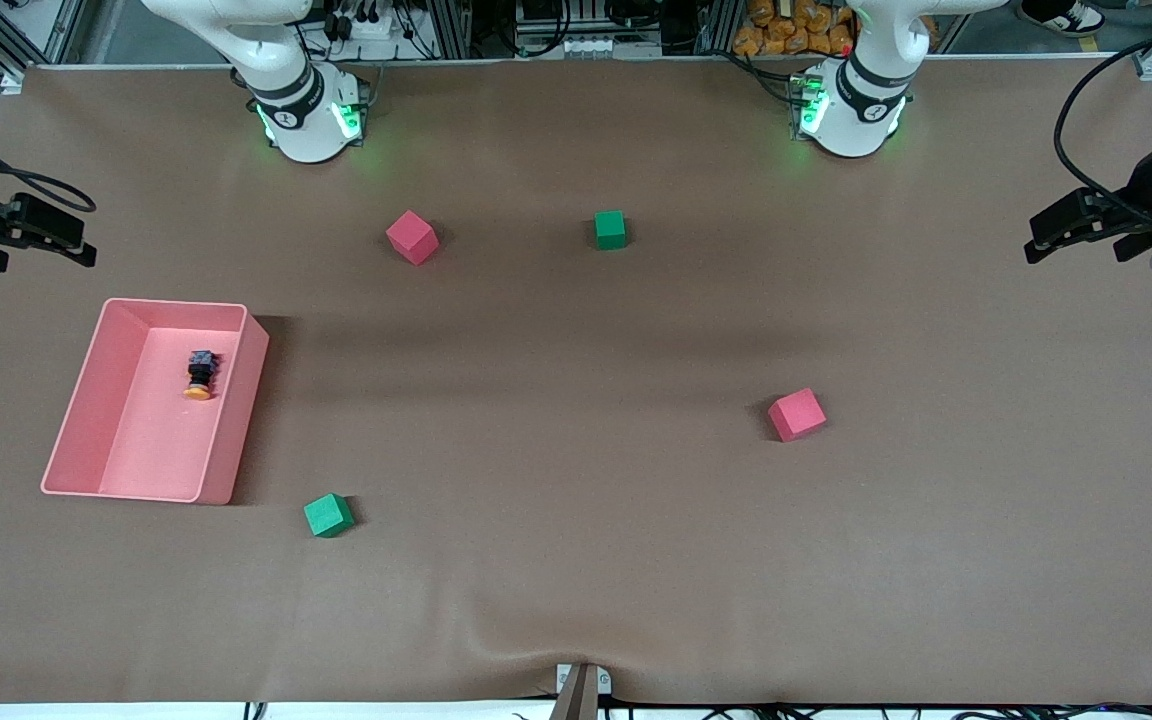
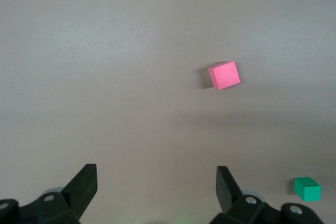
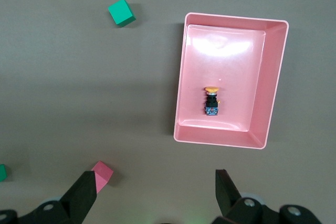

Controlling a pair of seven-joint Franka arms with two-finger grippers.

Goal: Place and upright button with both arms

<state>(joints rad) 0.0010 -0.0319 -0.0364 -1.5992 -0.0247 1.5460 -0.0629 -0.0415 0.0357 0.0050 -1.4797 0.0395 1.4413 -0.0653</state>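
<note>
A brown cloth covers the table (image 1: pixel 576 560); racks and cables crowd the edge by the arms' bases. The button (image 1: pixel 200 376) lies on its side in the pink tray (image 1: pixel 226 460), orange cap toward the front camera. The left gripper (image 2: pixel 156 182) and right gripper (image 3: pixel 155 184) hang with fingers spread, empty.

- Table (image 1: pixel 576 580) covered with a brown sheet, wrinkled at the edge nearest the front camera.
- Pink tray (image 1: pixel 231 440) toward the right arm's end.
- Green cube (image 1: pixel 327 516) just beside the tray's nearest corner.
- Red cube (image 1: pixel 411 237) and green cube (image 1: pixel 610 229) near the bases.
- Another red cube (image 1: pixel 796 414) toward the left arm's end.
</note>
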